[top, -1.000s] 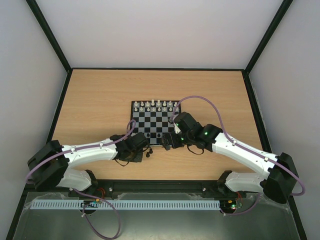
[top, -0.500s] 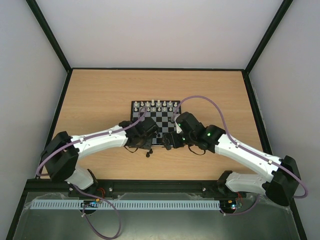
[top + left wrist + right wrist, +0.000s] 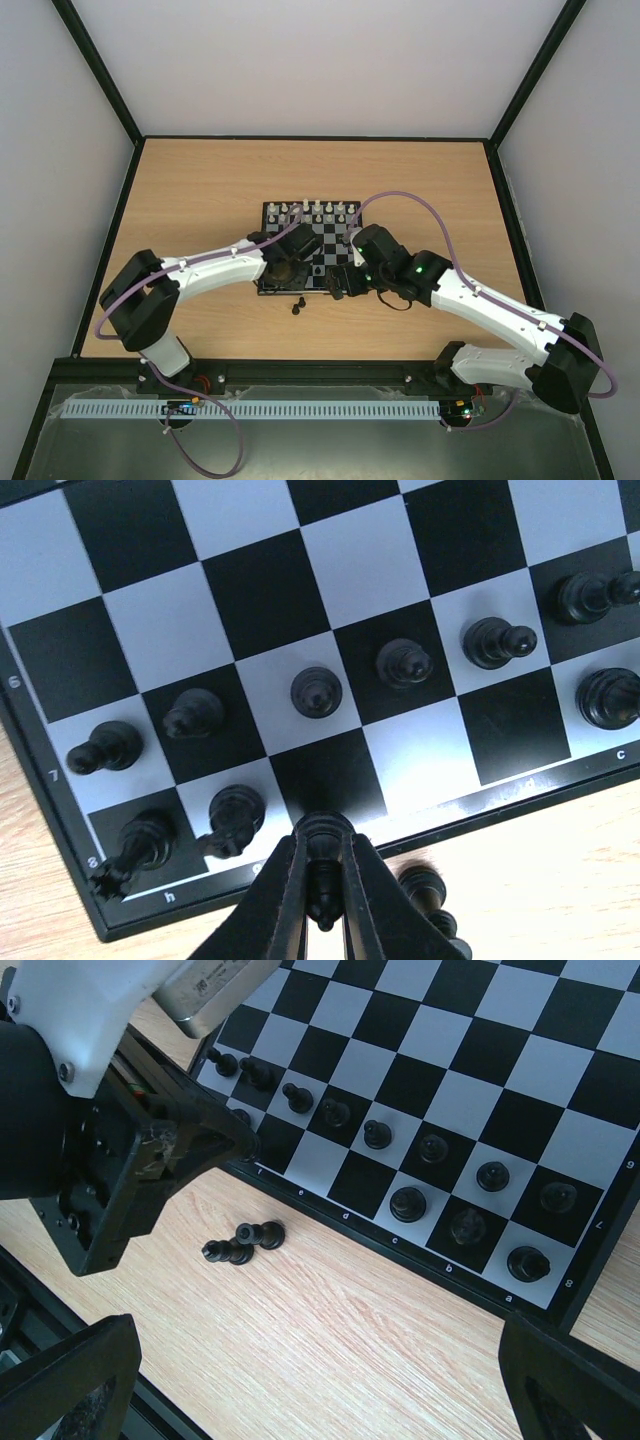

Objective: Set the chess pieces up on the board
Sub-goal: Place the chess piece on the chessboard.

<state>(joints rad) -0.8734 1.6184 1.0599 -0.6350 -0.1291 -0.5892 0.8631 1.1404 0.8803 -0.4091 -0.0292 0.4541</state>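
The board (image 3: pixel 322 243) lies mid-table, with white chess pieces (image 3: pixel 310 210) along its far rows. Black pieces (image 3: pixel 316 691) stand on the two near rows. My left gripper (image 3: pixel 325 885) is shut on a black chess piece (image 3: pixel 328 838), held upright just above the dark square at the board's near edge, next to the knight (image 3: pixel 232 815). In the top view the left gripper (image 3: pixel 285 268) is over the board's near-left part. My right gripper (image 3: pixel 320 1360) is open and empty above the table beside the board's near edge (image 3: pixel 338 283).
Two loose black pieces (image 3: pixel 245 1242) stand upright on the wood just in front of the board, also seen in the top view (image 3: pixel 298 305) and left wrist view (image 3: pixel 432 890). The left gripper's body (image 3: pixel 150 1150) hangs close above them.
My left arm has swung from the table by the loose pieces up and right onto the board's near edge, carrying a black piece. The right arm has barely moved.
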